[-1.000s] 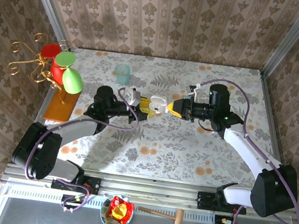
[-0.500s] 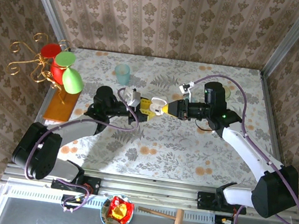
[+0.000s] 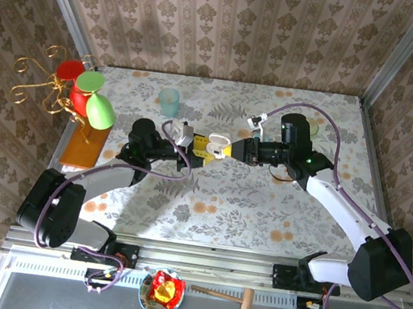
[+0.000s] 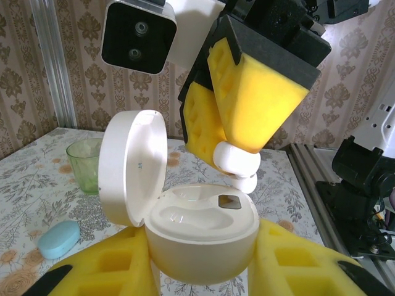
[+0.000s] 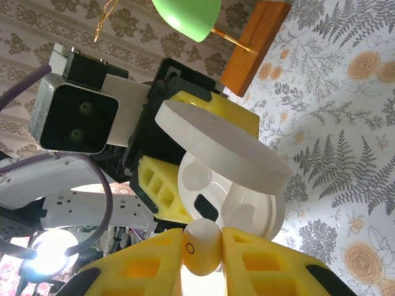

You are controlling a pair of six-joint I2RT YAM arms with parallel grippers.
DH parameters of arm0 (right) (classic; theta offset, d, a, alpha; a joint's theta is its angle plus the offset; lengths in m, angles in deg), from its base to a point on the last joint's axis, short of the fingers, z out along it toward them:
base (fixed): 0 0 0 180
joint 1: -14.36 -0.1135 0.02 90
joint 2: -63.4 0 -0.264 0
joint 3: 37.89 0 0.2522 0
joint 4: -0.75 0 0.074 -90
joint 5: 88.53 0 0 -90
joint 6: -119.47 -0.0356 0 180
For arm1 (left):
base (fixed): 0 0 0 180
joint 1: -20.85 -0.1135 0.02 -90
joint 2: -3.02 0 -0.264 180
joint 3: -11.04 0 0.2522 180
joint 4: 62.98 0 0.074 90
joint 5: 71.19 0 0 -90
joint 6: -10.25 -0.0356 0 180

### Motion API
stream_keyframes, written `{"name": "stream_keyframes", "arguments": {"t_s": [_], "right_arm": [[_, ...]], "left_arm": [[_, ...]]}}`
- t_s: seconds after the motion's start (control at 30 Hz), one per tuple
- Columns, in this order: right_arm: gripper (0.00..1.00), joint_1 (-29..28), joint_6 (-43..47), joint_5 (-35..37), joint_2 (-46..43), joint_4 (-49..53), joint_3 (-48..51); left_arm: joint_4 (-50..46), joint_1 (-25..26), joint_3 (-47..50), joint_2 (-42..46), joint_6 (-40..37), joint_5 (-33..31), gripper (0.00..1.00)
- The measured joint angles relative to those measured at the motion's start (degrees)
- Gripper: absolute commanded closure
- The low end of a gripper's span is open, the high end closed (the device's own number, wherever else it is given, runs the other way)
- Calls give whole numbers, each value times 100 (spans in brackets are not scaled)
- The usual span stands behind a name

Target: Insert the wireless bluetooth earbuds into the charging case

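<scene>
The white charging case [image 4: 203, 237] is gripped by its round body in my left gripper [image 4: 200, 265], and its lid [image 4: 131, 166] stands open to the left. Inside, its moulded wells are bare, with a dark square window at the right. My right gripper [image 5: 200, 253] is shut on a white earbud [image 5: 200, 246]. That earbud [image 4: 237, 163] hangs just above the case's right well, touching or nearly touching its rim. In the top view both grippers meet over the table's middle, left gripper [image 3: 198, 147] and right gripper [image 3: 228, 151], with the case [image 3: 216, 140] between them.
A teal cup [image 3: 169, 102] stands at the back. A wire stand with red and green cups [image 3: 84, 95] on a wooden base [image 3: 85, 145] is at the left. A green glass [image 4: 83, 163] and a light blue pebble [image 4: 59, 238] sit on the floral table.
My right gripper has moved left with the earbud until it hangs over the open case, and is still moving slowly. The left gripper and case have not moved.
</scene>
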Motion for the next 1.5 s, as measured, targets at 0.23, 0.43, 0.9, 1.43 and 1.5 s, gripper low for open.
{"name": "stream_keyframes", "arguments": {"t_s": [0.23,0.43,0.9,1.43,1.5], "right_arm": [[80,2,0,155,-76,-136,0],[80,2,22,319,-74,-136,0],[79,-44,136,409,-68,-214,0],[52,-111,450,704,-94,13,-133],[50,-111,476,791,-138,107,-133]], "left_arm": [[-9,2,0,0,-22,9,71],[0,2,0,0,-17,24,71],[328,70,2,-28,179,-39,72],[450,81,2,-81,243,-129,72],[505,81,2,-81,243,-127,72]]}}
